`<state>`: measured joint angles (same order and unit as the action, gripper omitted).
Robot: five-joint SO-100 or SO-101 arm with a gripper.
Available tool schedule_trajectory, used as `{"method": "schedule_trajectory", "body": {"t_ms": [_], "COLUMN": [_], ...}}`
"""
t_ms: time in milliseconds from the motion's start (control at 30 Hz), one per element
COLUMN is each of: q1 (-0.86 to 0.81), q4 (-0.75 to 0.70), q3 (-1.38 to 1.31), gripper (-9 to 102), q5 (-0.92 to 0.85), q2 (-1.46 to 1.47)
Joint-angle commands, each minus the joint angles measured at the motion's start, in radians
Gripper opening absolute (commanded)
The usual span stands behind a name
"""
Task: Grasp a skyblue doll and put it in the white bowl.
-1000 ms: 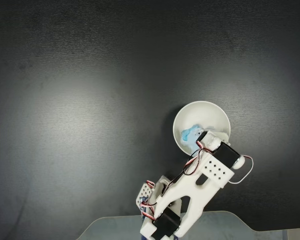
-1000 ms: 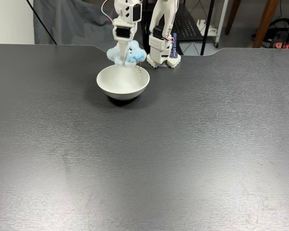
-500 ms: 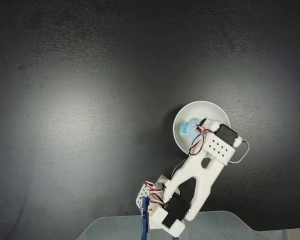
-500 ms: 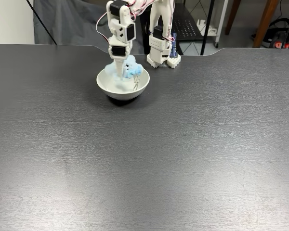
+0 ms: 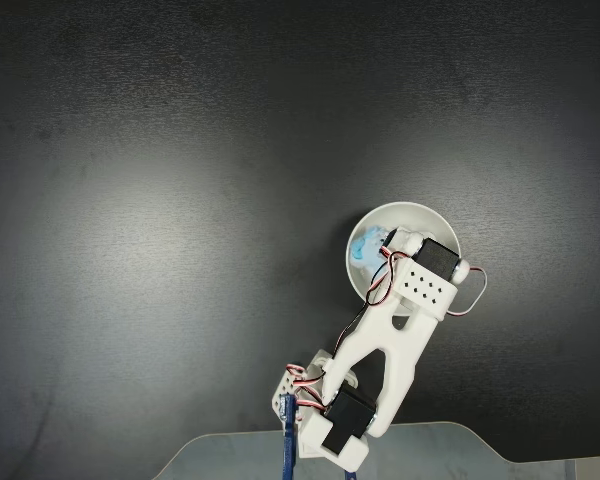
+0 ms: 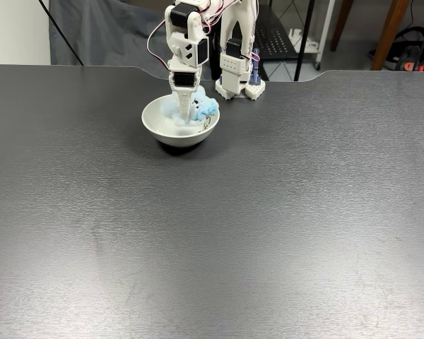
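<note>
The white bowl (image 5: 427, 224) stands on the black table close in front of the arm's base; in the other fixed view the bowl (image 6: 175, 134) is at the back, left of centre. The skyblue doll (image 5: 366, 250) lies low inside it, against the bowl's left wall. From the front, the doll (image 6: 204, 108) bulges out on both sides of the fingers, just above the rim. My gripper (image 5: 382, 247) points down into the bowl, and the gripper (image 6: 184, 117) is about half open and opening at the doll, its tips hidden below the rim.
The arm's base (image 6: 236, 73) is clamped at the table's far edge, just behind the bowl. The dark tabletop (image 6: 219, 233) stretches wide in front of the bowl. Beyond the table stand a grey cloth (image 6: 102, 35) and furniture legs.
The gripper has come down with the doll from above the bowl's rim into the bowl. The doll has shifted toward the bowl's upper left wall in the top-down view.
</note>
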<state>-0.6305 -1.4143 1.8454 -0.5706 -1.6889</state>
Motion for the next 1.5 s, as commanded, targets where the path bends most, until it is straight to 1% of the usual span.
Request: {"method": "schedule_trajectory", "body": {"t_ms": [0,133,467,567,733,867,1067,1167,1300,1367,1467], "q1": [0.000,-0.002,-0.008,-0.038,-0.117,-0.109,-0.095,-0.014,0.158,0.267,0.407], "q4": [0.000,0.000,0.000,0.002,-0.009,-0.011,-0.012,-0.012,-0.012,-0.014,-0.014], "q3": [-0.021,-0.023,-0.025,-0.035,-0.144,-0.235,-0.293,-0.304,-0.330,-0.350,-0.388], "gripper": [37,42,43,43,42,42,42,42,42,42,42], "q5": [0.002,0.002,0.003,0.005,0.006,0.006,0.006,0.006,0.011,0.048,0.150], "q2": [-0.025,-0.025,-0.026,-0.046,-0.236,-0.393,-0.532,-0.586,-0.675,-0.723,-0.793]}}
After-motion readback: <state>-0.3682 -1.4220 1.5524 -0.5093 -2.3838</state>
